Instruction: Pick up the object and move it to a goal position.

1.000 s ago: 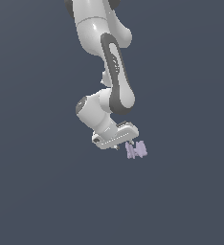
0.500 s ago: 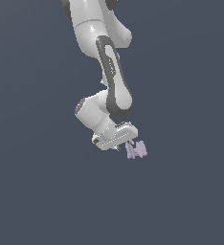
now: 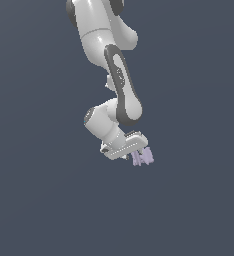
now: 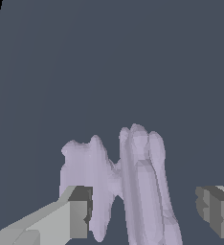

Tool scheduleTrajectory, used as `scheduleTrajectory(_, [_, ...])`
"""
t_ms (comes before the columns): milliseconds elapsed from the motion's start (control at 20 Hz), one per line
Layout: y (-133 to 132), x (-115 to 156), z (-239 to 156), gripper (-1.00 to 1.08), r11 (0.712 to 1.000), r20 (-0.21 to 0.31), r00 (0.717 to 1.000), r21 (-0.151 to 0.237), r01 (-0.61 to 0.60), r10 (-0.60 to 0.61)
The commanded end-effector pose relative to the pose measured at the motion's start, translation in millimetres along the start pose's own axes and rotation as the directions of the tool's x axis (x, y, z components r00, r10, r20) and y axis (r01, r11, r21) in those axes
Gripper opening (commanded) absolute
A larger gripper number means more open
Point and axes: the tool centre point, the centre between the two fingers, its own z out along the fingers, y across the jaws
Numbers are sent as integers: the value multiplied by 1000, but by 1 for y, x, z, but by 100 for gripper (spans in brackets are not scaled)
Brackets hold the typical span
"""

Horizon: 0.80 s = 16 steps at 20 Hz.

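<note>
The object point(image 3: 142, 157) is a small pale lilac ridged piece, seen just under the white hand in the exterior view. In the wrist view the object point(image 4: 133, 191) fills the space between my two fingers. My gripper point(image 4: 147, 213) stands open around it. One grey fingertip point(image 4: 79, 213) is right at the object's smaller lobe, and the other fingertip point(image 4: 217, 210) is clearly apart from the ridged lobe. In the exterior view the gripper point(image 3: 138, 154) is tilted toward that view's right, and its fingers are mostly hidden by the hand and the object.
The white arm point(image 3: 120, 87) comes down from the top of the exterior view. Around it is a plain dark grey-blue surface point(image 3: 199, 200) with no other objects or edges in view.
</note>
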Motion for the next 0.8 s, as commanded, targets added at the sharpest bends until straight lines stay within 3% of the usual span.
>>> scheduleTrajectory(0, [0,0,5,68,1000,-1,1000,0,0,0])
scheduleTrajectory(50, [0,0,5,68,1000,-1,1000,0,0,0])
scheduleTrajectory(100, [0,0,5,-100,1000,-1,1000,0,0,0])
scheduleTrajectory(750, [0,-1,4,-100,1000,-1,1000,0,0,0])
